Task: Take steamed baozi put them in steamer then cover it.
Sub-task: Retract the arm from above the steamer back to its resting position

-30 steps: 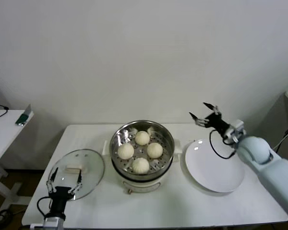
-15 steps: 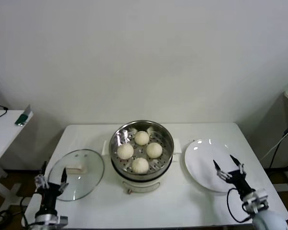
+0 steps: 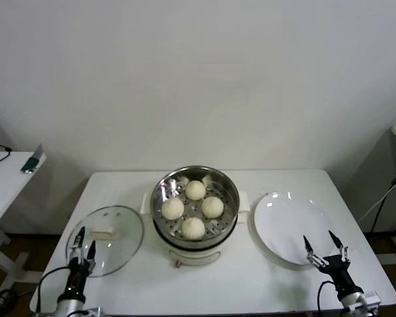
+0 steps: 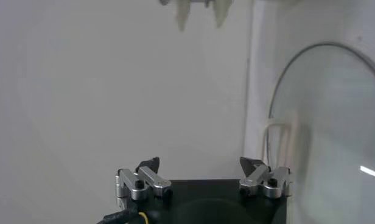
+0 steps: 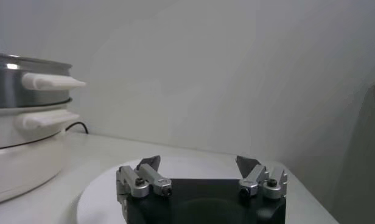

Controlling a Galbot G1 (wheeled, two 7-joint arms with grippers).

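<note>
Standing at the near edge of the white table, two grippers were in view, one on each side. The left gripper was low at the near left corner, its fingers spread wide and holding nothing, just before the cover. This one cover, a clear glass lid with a cream handle, lay flat on the table to the left of the steamer. The right gripper was at the near right, also wide apart and empty, at the near edge of the single white plate. Farther back, in the middle of the table, the one steamer stood uncovered. Four steamed baozi sat on its perforated tray, close together. No readable writing or brand showed on any of these things.
</note>
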